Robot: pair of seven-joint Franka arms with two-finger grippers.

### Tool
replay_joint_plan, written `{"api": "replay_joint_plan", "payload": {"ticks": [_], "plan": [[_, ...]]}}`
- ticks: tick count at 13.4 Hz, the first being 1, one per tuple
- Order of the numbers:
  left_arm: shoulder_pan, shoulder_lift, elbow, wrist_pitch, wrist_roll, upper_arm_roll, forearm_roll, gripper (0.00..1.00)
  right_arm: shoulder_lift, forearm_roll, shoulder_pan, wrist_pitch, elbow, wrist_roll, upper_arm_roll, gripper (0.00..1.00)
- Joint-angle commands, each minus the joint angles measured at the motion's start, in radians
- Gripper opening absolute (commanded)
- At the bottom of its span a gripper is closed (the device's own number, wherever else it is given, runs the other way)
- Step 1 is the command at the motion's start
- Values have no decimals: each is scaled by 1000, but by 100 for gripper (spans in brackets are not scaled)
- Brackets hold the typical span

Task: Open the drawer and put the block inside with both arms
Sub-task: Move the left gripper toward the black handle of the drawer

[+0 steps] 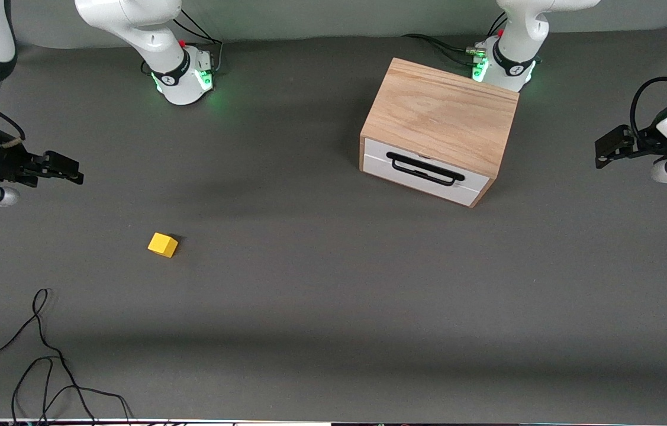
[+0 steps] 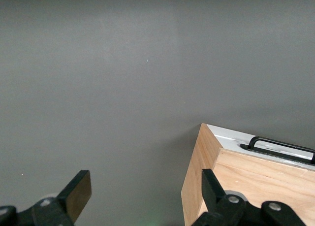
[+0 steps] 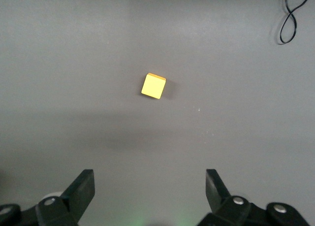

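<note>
Front view: I see the drawer (image 1: 425,168) shut in its cabinet (image 1: 440,118) near the left arm's base; the block (image 1: 163,244) lies on the bench (image 1: 333,307), well apart, toward the right arm's end. Left wrist view: left gripper (image 2: 145,196), jaws apart, hangs over bare bench beside the cabinet. Right wrist view: right gripper (image 3: 150,194), jaws apart, hangs over bare bench near the block.

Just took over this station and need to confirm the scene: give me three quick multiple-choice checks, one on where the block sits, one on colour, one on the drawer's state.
1. The block lies:
A. on the cabinet
B. on the table, toward the right arm's end
C. in the drawer

2. The drawer's handle is:
A. black
B. yellow
C. white

3. The drawer is:
A. pulled out
B. removed
C. shut

Answers: 1 B, the cube sits alone on the mat. 2 A, dark wire on a white front. 3 C, its front is flush with the cabinet.
</note>
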Motion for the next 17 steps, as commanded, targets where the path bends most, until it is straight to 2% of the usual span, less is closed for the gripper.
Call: {"api": "replay_joint_plan", "payload": {"ticks": [1,5,7,10,12,15,17], "plan": [[-21,-12,-9,8,15,7,-7,100,16,-15,-4,20,-4,15,4,100],[-118,2,10,13,-11,7,-11,100,39,-15,-5,46,-5,4,4,100],[-162,13,10,25,-124,7,-57,100,39,-15,-5,45,-5,9,2,100],[-277,40,13,33,-468,1,-56,100,40,-15,-5,50,-5,14,2,100],[-358,72,26,75,-796,1,-51,100,57,-15,-4,53,-5,15,2,100],[-412,101,30,120,-1104,-1,-54,100,59,-15,-5,57,-5,17,2,100],[-434,117,28,151,-1387,-1,-60,100,60,-15,-5,59,-5,17,2,100]]}}
